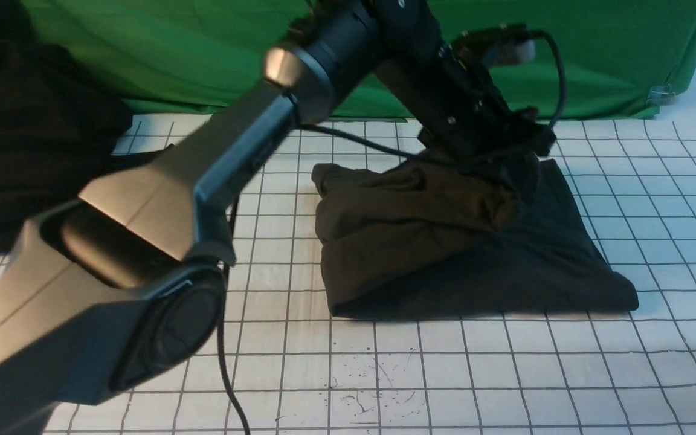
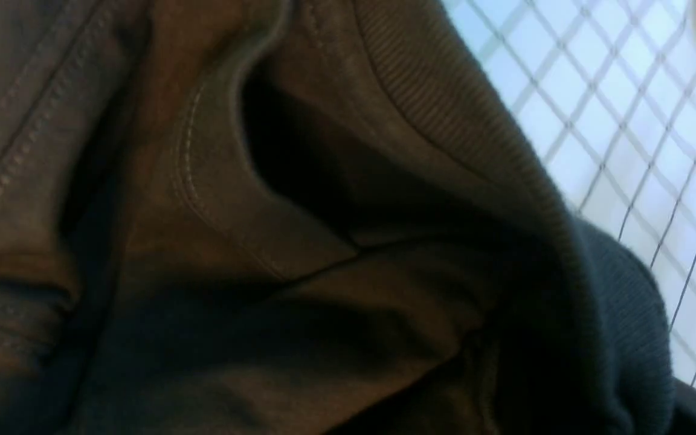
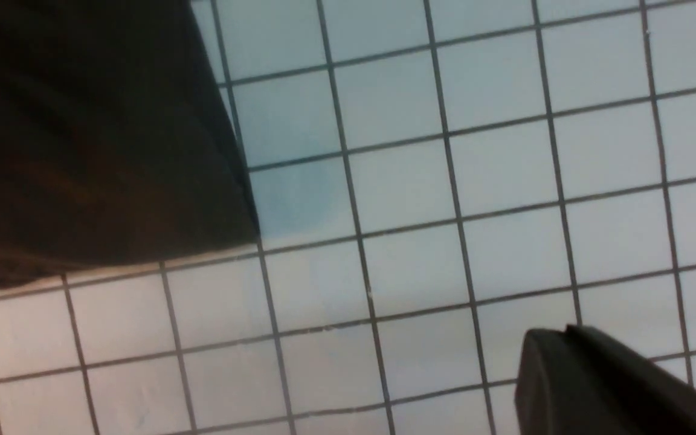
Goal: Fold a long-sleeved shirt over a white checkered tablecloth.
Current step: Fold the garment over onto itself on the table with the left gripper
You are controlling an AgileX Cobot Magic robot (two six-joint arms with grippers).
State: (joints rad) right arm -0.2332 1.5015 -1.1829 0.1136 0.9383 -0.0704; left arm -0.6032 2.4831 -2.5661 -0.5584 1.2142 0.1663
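the long-sleeved shirt lay folded into a rough block on the white checkered tablecloth, w/ squares showing on every side of it. its long axis ran l-to-r across the robot's front. the near edge was a straight fold, and the r end slanted outward toward the near corner. a top layer covered the shirt's l and far part and ran in creases up to its far-r corner. which end was the neck couldn't be told from the front cam.

left gripper sat at that far-r corner, tips buried in the raised cloth, jaws clenched on the shirt. the left wrist cam was filled w/ shirt cloth at close range: a ribbed band, double stitching, a dark hollow btwn folds, and a strip of tablecloth past the band.

right gripper hung over bare tablecloth near a corner of the shirt, not touching it. only one dark tip was in view, jaws pressed together, nothing in them.

the left arm crossed in front of the shirt's l side, w/ its cable hanging down. on the near side of the shirt were a few dark scuffs on the squares. well l of the shirt sat a black cloth heap. behind the shirt a green cloth hung as backdrop.
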